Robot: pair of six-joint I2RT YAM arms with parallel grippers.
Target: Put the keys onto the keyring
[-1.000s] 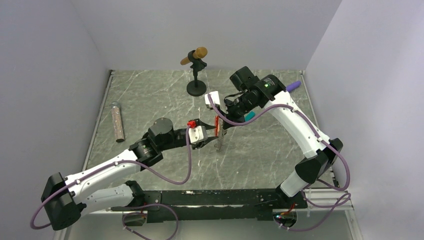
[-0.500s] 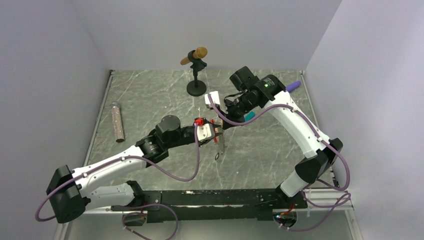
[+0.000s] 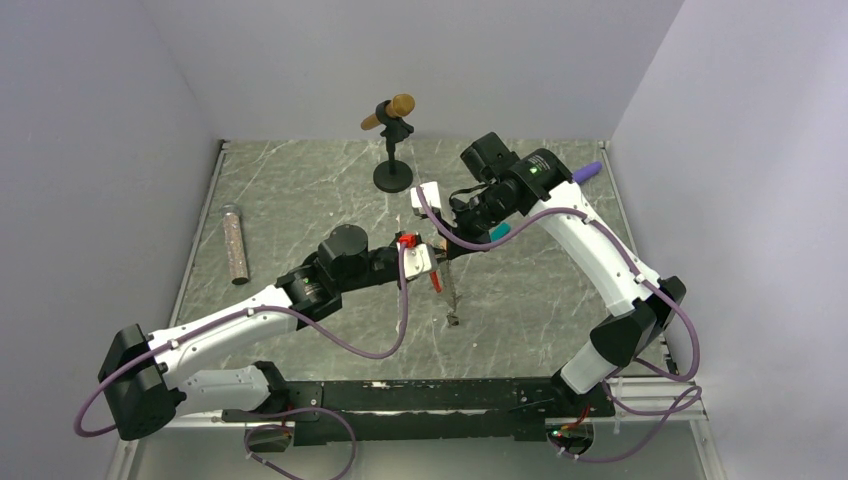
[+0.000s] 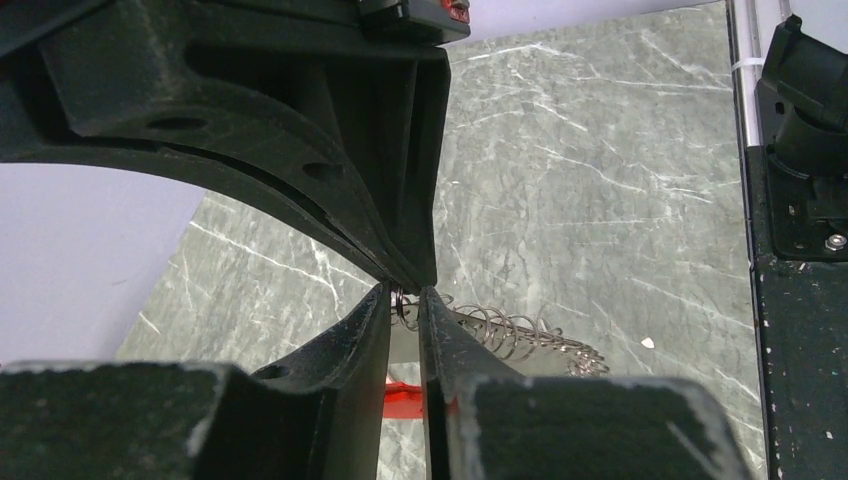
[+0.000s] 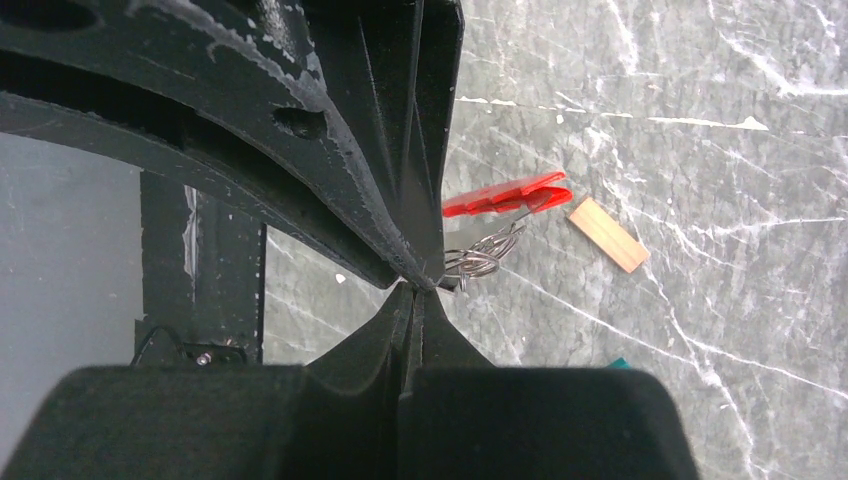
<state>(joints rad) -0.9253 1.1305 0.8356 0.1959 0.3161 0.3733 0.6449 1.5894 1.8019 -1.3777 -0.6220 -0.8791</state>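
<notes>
The right gripper (image 5: 415,288) was closed on a wire loop of the keyring (image 5: 480,258), whose red clip (image 5: 505,195) was seen just right of centre, apart from a tan block (image 5: 608,233). The left gripper (image 4: 402,300) was seen at a mere slit around another loop; a firm pinch could not be told. Bare worktop (image 4: 600,180) was left open toward the upper right.

Keyring (image 5: 505,195) — glossy red plastic, silvery metal coils — over matt veined table (image 5: 700,100).
</notes>
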